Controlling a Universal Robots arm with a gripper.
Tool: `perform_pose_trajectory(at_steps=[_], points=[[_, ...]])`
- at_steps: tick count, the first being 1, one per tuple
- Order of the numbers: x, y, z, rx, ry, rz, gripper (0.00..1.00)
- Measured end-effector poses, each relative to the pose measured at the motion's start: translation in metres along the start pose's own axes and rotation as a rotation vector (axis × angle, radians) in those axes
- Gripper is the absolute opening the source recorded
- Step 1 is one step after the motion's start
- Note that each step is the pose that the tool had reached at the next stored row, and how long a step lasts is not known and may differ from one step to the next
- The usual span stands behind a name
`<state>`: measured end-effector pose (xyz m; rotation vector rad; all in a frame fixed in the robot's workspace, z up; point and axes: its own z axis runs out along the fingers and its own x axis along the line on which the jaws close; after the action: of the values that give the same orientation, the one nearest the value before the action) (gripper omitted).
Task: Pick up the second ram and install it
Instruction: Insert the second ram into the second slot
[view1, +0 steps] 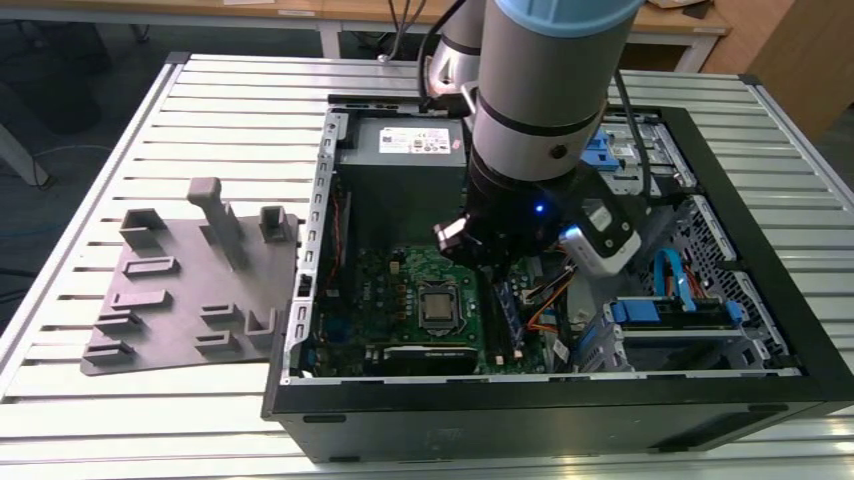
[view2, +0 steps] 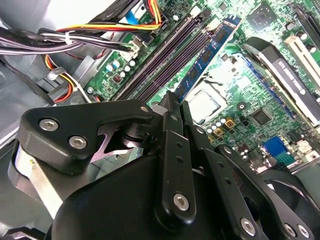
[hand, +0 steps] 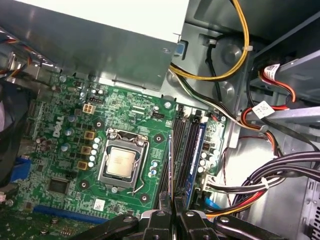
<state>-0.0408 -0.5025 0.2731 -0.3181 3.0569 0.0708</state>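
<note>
My gripper (hand: 173, 214) is shut on the second ram (hand: 170, 165). In the first wrist view the ram is a thin edge-on strip running out from between the fingers. The second wrist view shows its dark blue side (view2: 207, 57) reaching up from the gripper (view2: 174, 106). It hangs low over the green motherboard (hand: 65, 115), above the black memory slots (hand: 182, 150). I cannot tell whether it touches a slot. Another blue ram strip (hand: 196, 150) stands seated in the outer slot. In the exterior view my arm (view1: 534, 130) reaches down into the open computer case (view1: 561, 385).
Bundled cables (hand: 260, 175) crowd the space beside the slots. A grey power supply (view1: 400, 150) sits at the far end of the case, and a drive cage with blue parts (view1: 667, 310) on the exterior view's right. A grey tray with posts (view1: 174, 290) lies outside the case.
</note>
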Motion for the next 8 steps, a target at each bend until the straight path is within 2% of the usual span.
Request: perform_pose_trajectory(at_steps=[8], points=[[0.0000, 0.0000, 0.0000, 0.0038, -0.0020, 0.052, 0.11]])
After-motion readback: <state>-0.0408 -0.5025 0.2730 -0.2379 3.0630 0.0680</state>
